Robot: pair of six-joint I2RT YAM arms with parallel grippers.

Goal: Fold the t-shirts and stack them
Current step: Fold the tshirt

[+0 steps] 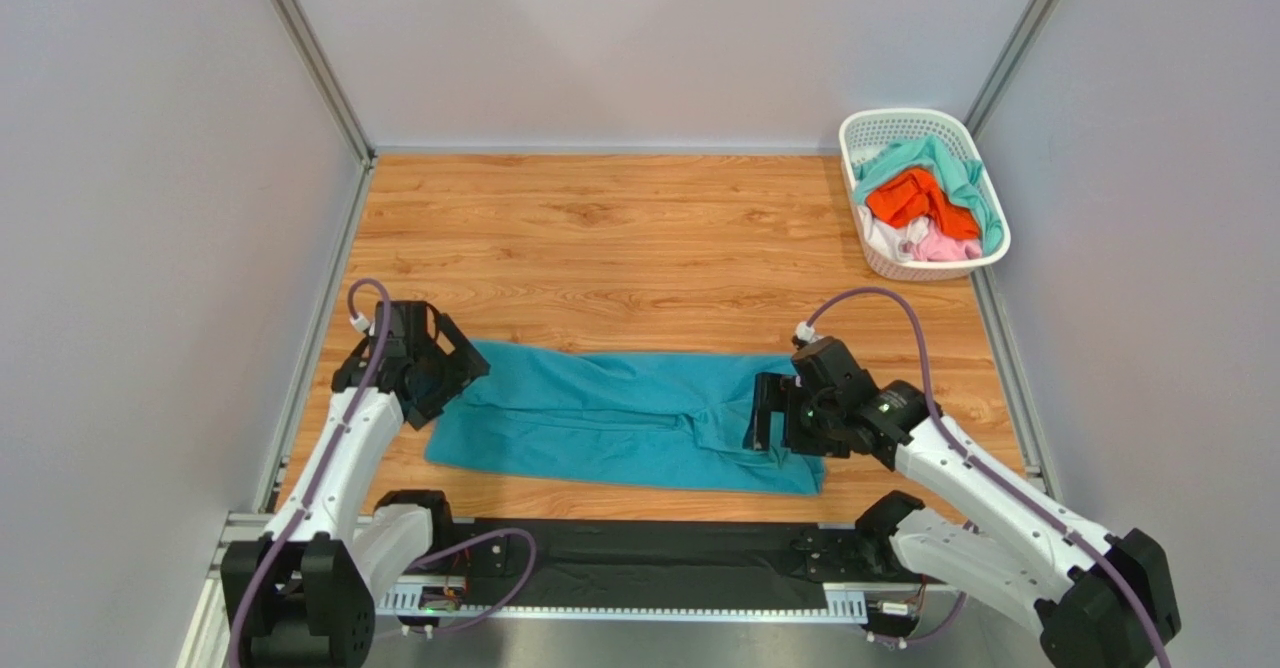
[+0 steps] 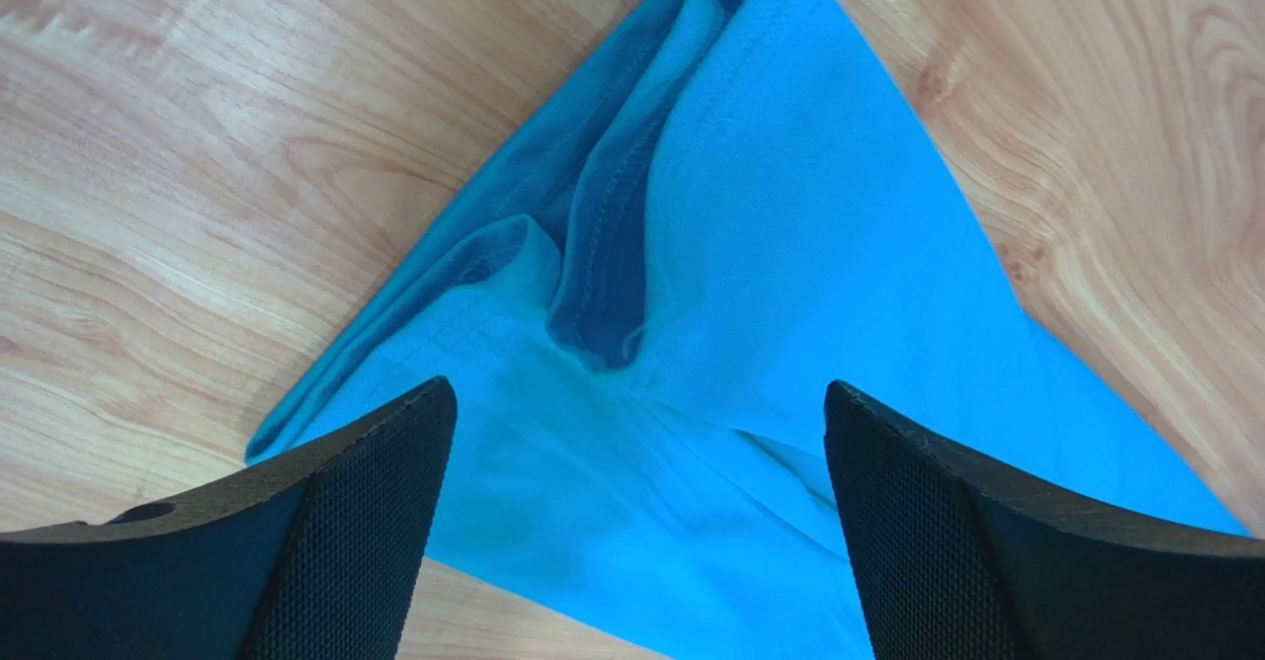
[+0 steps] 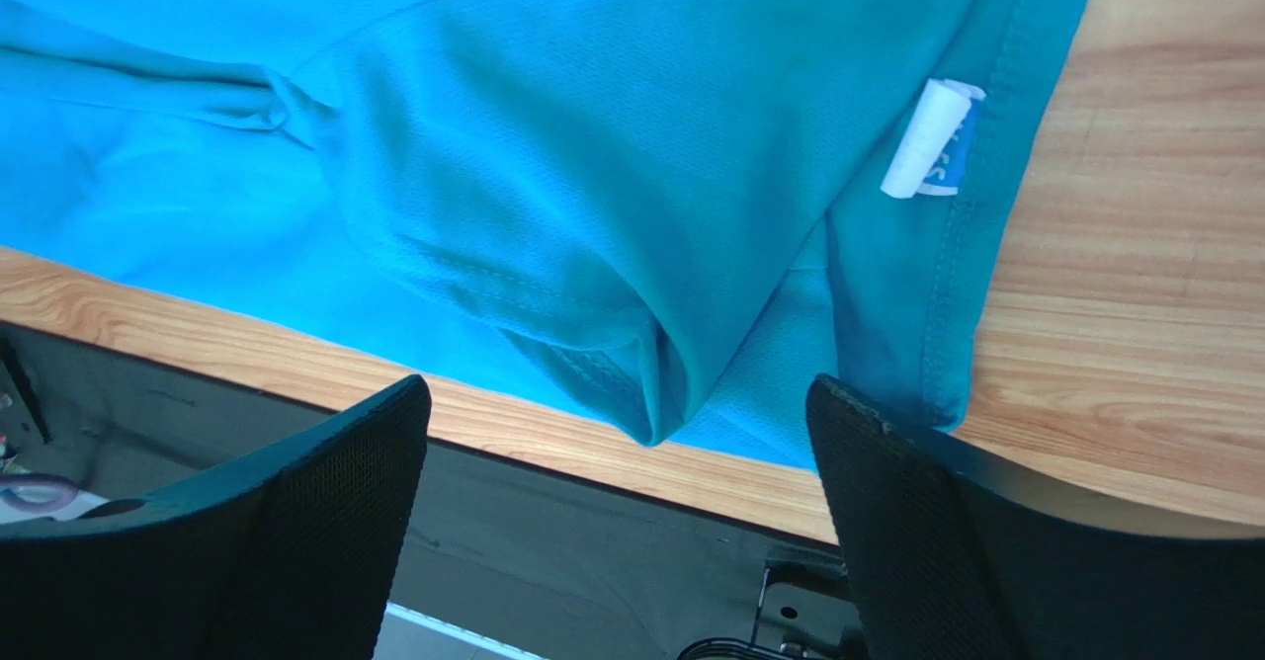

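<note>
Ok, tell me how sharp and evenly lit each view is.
Top view: soft, even light, all sharp, weak shadows by the shirt. Left wrist view: seams crisp, black fingers dark but textured. Right wrist view: label sharp, no glare.

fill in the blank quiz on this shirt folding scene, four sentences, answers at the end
1. The teal-blue fabric t-shirt lies spread on the ____ tabletop.
2. The white plastic lattice basket holds crumpled shirts in mint-green, pink and ____.
3. The left gripper and the right gripper both hover over the t-shirt with jaws ____.
4. The small white neck label shows in the ____ wrist view.

Missing words: wooden; orange; open; right
</note>
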